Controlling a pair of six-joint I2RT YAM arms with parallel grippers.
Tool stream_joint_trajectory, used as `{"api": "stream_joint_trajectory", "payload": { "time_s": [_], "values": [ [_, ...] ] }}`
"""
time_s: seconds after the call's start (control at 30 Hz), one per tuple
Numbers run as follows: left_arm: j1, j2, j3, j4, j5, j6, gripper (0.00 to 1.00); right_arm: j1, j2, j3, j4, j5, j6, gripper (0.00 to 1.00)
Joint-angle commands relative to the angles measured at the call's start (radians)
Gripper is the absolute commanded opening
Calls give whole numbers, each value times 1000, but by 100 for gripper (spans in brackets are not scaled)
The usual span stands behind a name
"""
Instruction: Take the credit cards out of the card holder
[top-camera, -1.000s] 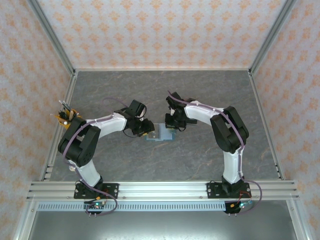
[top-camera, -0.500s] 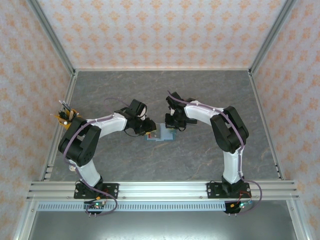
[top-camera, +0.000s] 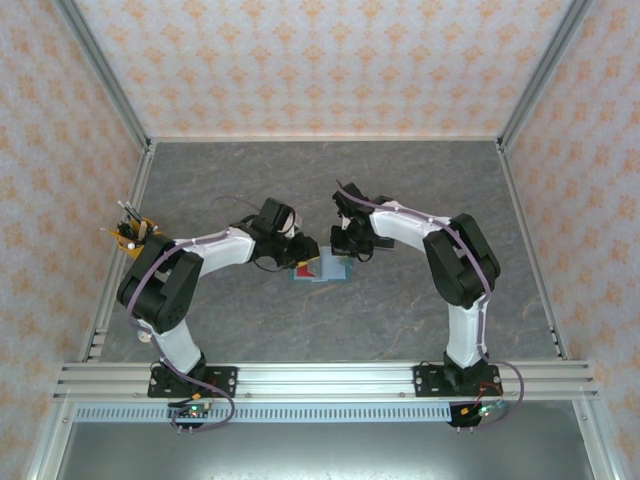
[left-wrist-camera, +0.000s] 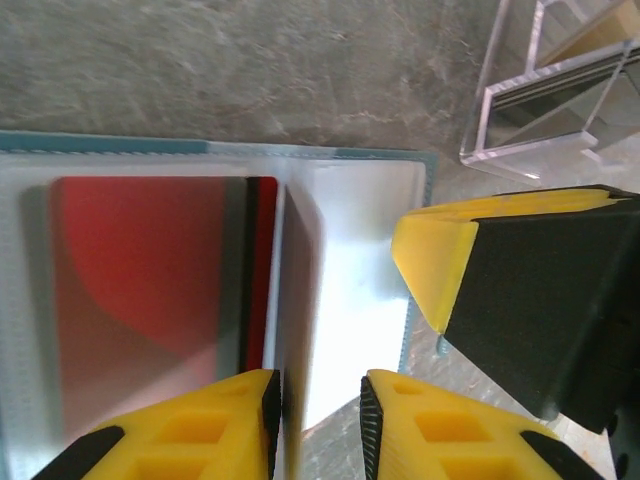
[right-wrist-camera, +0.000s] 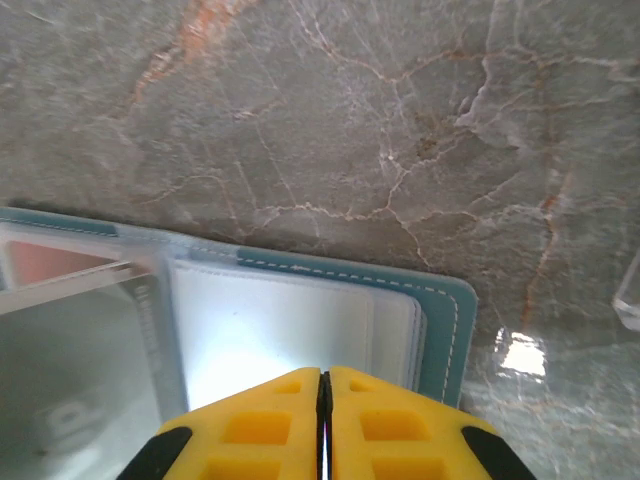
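Left gripper (left-wrist-camera: 318, 385) has moved over the card holder (left-wrist-camera: 360, 230), jaws narrowed astride its upright sleeve leaf (left-wrist-camera: 298, 290) beside the red card (left-wrist-camera: 140, 260). Right gripper (right-wrist-camera: 323, 385), pinched closed, sits over the holder's other leaf. Left jaws look about to open.

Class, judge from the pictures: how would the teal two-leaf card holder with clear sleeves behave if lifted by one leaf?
Probably floppy: a thin sleeve leaf stands upright inside the left gripper while the rest of the teal card holder lies flat. Likely light and apt to slide on the marbled table: the shut right gripper seems to pin it.
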Motion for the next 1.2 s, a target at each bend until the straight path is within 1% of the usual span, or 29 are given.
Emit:
{"api": "stream_joint_trajectory", "payload": {
  "time_s": [0.0,0.23,0.33,0.63,0.77,0.87,0.93,1.07,1.17],
  "values": [
    [-28,-9,-4,69,41,-31,31,4,-106,-32,22,61,28,12],
    [-68,37,31,96,46,-53,34,-7,-224,-118,53,181,78,14],
    [-69,49,33,99,36,-64,34,-10,-248,-133,56,196,78,15],
    [-25,-22,17,-18,-50,-14,30,6,-219,-100,52,102,23,14],
    [-13,-23,6,-31,-54,-6,27,26,-184,-62,35,86,8,13],
    [-14,-8,3,2,-28,-21,24,39,-166,-43,30,79,4,13],
    [-13,-4,4,12,-24,-25,26,41,-161,-36,27,79,4,13],
    [-14,-5,7,35,-5,-29,36,41,-169,-35,27,96,5,13],
    [-11,-19,5,44,-2,-34,42,41,-172,-32,27,98,4,13]
  ]
}}
